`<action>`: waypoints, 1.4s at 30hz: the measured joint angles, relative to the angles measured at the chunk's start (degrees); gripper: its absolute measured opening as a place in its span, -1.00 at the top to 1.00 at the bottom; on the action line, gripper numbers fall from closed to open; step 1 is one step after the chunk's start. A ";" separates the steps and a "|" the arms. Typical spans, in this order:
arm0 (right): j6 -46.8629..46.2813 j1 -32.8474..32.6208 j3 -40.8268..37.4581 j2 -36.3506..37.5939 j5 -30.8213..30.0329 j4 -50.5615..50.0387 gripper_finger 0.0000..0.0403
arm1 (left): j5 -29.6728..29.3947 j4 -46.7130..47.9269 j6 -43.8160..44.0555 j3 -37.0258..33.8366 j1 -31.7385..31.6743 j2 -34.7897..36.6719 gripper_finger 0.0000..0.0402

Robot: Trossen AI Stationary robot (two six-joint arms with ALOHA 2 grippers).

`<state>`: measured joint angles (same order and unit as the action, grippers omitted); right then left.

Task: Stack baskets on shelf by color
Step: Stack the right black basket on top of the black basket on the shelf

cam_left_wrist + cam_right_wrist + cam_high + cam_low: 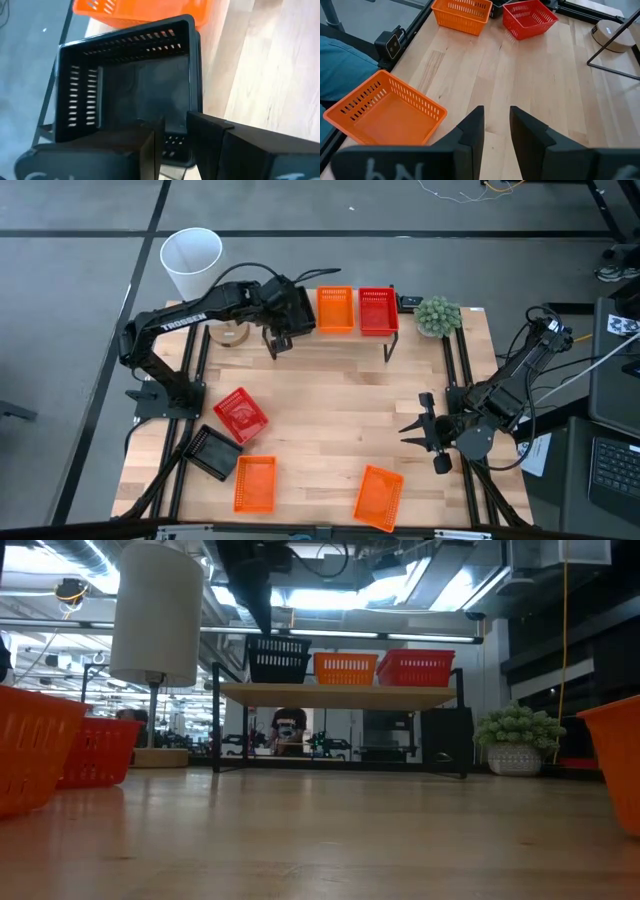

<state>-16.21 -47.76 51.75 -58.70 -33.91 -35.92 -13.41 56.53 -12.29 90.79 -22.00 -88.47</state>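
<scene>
Orange basket (30,745) loomed right at the low camera's lens on one side, and a second orange one (615,755) crowded the other edge, both out on the counter (340,410). A red basket (240,415) and a black one (213,452) sat loose nearer the left arm's base.

Up at the back, the action: the left end effector (172,125) was over the shelf's (340,695) left end. Its fingers were drawn narrow, pinching the near wall of a black basket (125,85). From table height that basket looked level and down on the plank, or as near as made no difference. An orange basket (345,668) stood just beside it mid-shelf, with a red basket (415,667) on the far end.

The step in hand looked like setting black down in its own spot. Done well, that meant keeping the basket flat, clear of the orange neighbour, and fully on the plank before letting go, then lifting straight up so the wall did not snag.

The right end effector (497,115) waited well above the counter's right side, fingers slightly apart, holding nothing.
</scene>
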 joint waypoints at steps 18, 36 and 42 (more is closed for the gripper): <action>0.00 0.01 0.00 0.00 0.00 0.00 0.55 | -2.38 0.53 -0.31 -2.13 -0.83 0.26 0.64; 0.00 0.01 0.00 0.02 0.04 -0.02 0.55 | -7.56 2.39 -6.69 -2.13 -5.58 -1.50 0.64; 0.00 -0.01 0.00 0.02 0.04 -0.02 0.55 | -13.54 2.36 -7.32 -1.70 -5.90 -1.45 0.64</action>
<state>-16.21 -47.77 51.75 -58.67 -33.87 -35.94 -26.95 58.89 -19.61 89.09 -27.90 -89.93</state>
